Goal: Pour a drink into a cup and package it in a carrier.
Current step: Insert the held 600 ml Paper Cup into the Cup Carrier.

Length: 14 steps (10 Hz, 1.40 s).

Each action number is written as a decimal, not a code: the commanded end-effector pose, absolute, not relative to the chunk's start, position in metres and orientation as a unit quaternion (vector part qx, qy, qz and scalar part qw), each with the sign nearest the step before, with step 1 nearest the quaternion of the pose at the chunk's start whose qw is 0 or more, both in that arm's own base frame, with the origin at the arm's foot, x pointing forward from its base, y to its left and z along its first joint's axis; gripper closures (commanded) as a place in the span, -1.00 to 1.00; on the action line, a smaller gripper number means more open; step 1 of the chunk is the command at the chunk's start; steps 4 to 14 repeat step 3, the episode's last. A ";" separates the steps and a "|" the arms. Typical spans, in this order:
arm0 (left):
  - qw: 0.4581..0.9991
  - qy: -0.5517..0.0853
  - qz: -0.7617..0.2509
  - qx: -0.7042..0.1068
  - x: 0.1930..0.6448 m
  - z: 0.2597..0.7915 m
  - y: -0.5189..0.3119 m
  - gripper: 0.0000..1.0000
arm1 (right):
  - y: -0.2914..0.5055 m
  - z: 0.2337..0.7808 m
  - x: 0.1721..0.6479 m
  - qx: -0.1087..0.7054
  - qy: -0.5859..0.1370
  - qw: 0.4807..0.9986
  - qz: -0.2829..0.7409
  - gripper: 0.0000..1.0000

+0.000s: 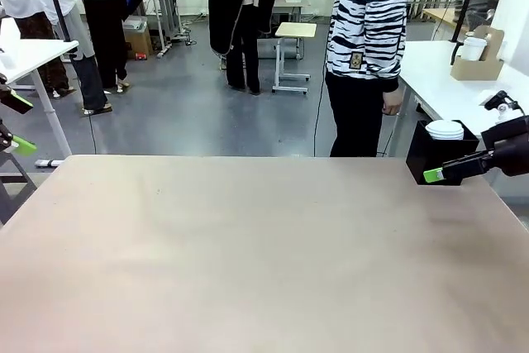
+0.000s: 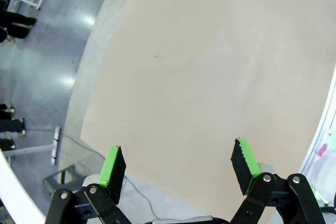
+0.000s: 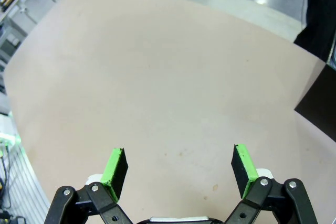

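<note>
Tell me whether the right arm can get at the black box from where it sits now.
Probably yes. The right claw is open, holds nothing and sits right beside the black box at the table's far right corner, with nothing between them.

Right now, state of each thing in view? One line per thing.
left tool: open, holds nothing, above the table's left edge
right tool: open, holds nothing, over the table
table: bare tan top in front of both tools
black box: upright at the far right corner, open top, stack of white lids or cups inside
person: standing at the far side, arm hanging, hand holds nothing
</note>
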<state>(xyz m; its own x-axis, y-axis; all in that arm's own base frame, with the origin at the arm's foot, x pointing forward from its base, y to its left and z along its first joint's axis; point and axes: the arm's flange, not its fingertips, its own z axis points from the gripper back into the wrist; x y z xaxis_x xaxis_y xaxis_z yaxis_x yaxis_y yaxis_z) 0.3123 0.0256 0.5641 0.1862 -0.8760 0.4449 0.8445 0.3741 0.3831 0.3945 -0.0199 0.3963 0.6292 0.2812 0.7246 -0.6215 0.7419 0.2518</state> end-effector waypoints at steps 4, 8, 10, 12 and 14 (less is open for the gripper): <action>0.772 -0.310 -0.554 0.017 0.312 0.564 0.025 -1.00 | -0.025 0.394 0.393 0.245 -0.344 0.864 0.272 -1.00; 0.772 -0.310 -0.554 0.017 0.312 0.564 0.025 -1.00 | -0.025 0.394 0.393 0.245 -0.344 0.864 0.272 -1.00; 0.772 -0.310 -0.554 0.017 0.312 0.564 0.025 -1.00 | -0.025 0.394 0.393 0.245 -0.344 0.864 0.272 -1.00; 0.772 -0.310 -0.554 0.017 0.312 0.564 0.025 -1.00 | -0.025 0.394 0.393 0.245 -0.344 0.864 0.272 -1.00; 0.772 -0.310 -0.554 0.017 0.312 0.564 0.025 -1.00 | -0.025 0.394 0.393 0.245 -0.344 0.864 0.272 -1.00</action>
